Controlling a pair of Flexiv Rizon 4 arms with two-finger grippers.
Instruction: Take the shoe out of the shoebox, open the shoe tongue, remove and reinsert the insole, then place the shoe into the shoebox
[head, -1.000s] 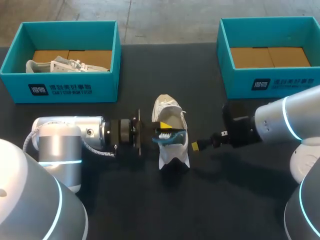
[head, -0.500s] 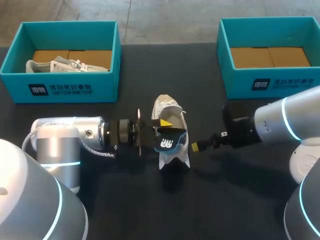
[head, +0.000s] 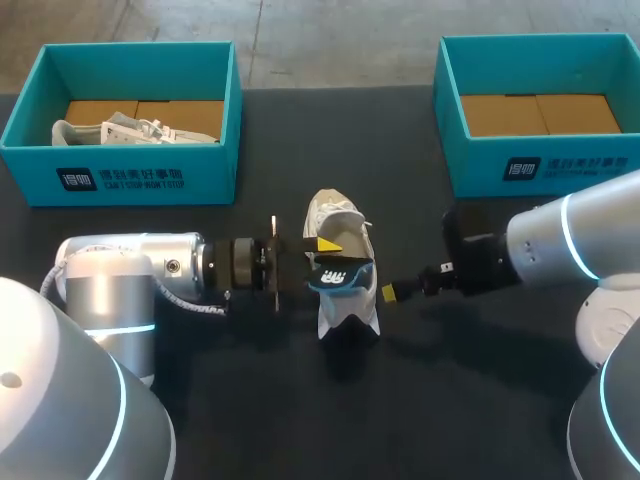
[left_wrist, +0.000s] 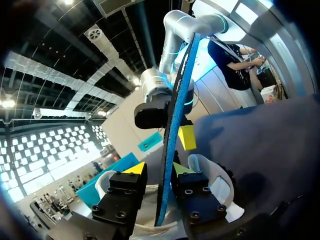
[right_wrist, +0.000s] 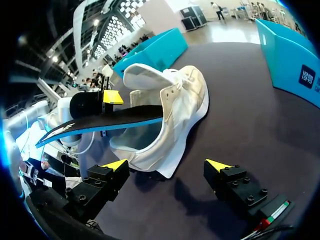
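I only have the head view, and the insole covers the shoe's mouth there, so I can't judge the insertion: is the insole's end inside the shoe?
Observer: The right wrist view shows one end of the insole reaching into the opening of the shoe. The rest sticks out.
Operator: How is the left end effector holding it?
Observer: The left end effector is shut on it, and the insole stands on edge in its grip.
Operator: Is the right one touching the shoe?
Observer: No. The right end effector is open, with the shoe ahead of it and apart from it.
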